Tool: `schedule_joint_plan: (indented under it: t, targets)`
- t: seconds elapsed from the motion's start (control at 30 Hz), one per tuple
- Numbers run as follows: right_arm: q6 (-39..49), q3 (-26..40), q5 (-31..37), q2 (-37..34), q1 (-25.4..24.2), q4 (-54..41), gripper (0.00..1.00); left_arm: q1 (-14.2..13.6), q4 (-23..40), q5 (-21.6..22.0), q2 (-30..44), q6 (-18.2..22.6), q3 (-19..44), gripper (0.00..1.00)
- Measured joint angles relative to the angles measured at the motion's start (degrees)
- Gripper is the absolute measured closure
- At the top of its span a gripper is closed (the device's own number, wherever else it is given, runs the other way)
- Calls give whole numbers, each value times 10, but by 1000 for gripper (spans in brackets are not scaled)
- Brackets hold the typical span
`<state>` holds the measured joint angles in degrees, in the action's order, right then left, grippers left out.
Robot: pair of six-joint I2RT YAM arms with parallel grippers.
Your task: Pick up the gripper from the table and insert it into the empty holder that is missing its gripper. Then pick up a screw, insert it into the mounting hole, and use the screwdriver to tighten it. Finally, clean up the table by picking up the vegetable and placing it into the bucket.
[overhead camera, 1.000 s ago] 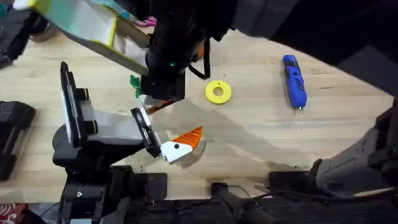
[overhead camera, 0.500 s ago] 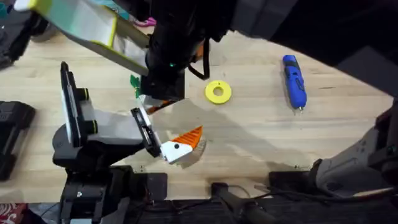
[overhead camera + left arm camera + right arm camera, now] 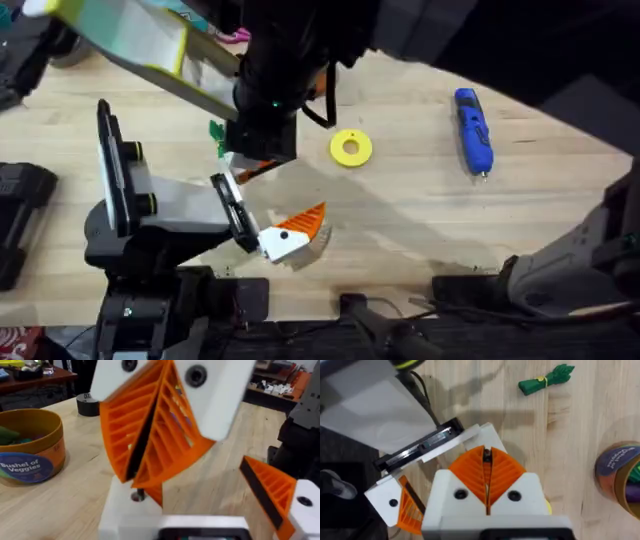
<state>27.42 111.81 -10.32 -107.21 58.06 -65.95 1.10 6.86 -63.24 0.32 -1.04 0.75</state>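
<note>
My right gripper (image 3: 487, 472) reaches across the table, its orange ribbed pads pressed together on a small dark screw (image 3: 154, 494). That screw is held at the mounting hole of the holder (image 3: 125, 512), the white finger block of my left gripper (image 3: 195, 492). The left gripper stands open, and its other finger carries an orange tip (image 3: 267, 487). A dark screw head (image 3: 137, 495) shows at the holder's top. The blue screwdriver (image 3: 473, 130) lies at the right. The green vegetable (image 3: 545, 381) lies near the bucket (image 3: 30, 452).
A yellow disc (image 3: 351, 148) lies between the grippers and the screwdriver. The tub holds toy vegetables. A black tape roll (image 3: 87, 405) stands behind it. The right arm (image 3: 300, 50) spans the table's back, dark and large.
</note>
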Motion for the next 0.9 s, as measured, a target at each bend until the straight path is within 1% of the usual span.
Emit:
schedule_joint_plan:
  t: [0.6,0.9]
  targets:
    - [0,-2,4,0,-5,2,996,0,0,0,0,2,0,58]
    - [0,-2,6,0,4,-5,996,0,0,0,0,2,0,58]
